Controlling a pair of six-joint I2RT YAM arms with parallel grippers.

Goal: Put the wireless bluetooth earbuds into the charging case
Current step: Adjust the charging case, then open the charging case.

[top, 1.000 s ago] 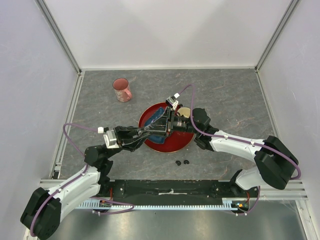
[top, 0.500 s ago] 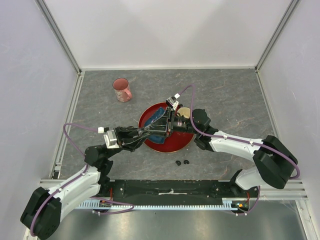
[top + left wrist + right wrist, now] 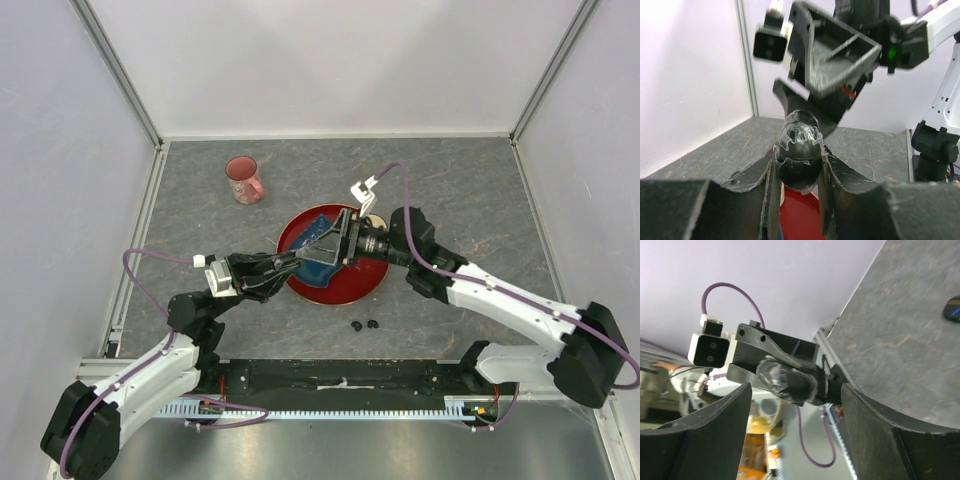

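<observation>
At centre frame, left gripper [image 3: 800,156] clamped on the charging case [image 3: 799,137], right gripper [image 3: 333,243] spread wide, facing it, seemingly two earbuds [image 3: 357,326] on the table [image 3: 480,190] lower centre, well apart from both.

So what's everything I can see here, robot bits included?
table: one, grey stone pattern, under everything
cup: one, pink, far left of the table
plate: one, red, middle of the table
blue thing: one, blue, on the plate, partly hidden
earbuds: two visible, black, on the table just nearer than the plate
charging case: one, black with a clear top, clamped in the left gripper
left gripper: one, black, shut on the charging case above the plate
right gripper: one, black, open, facing the case
</observation>
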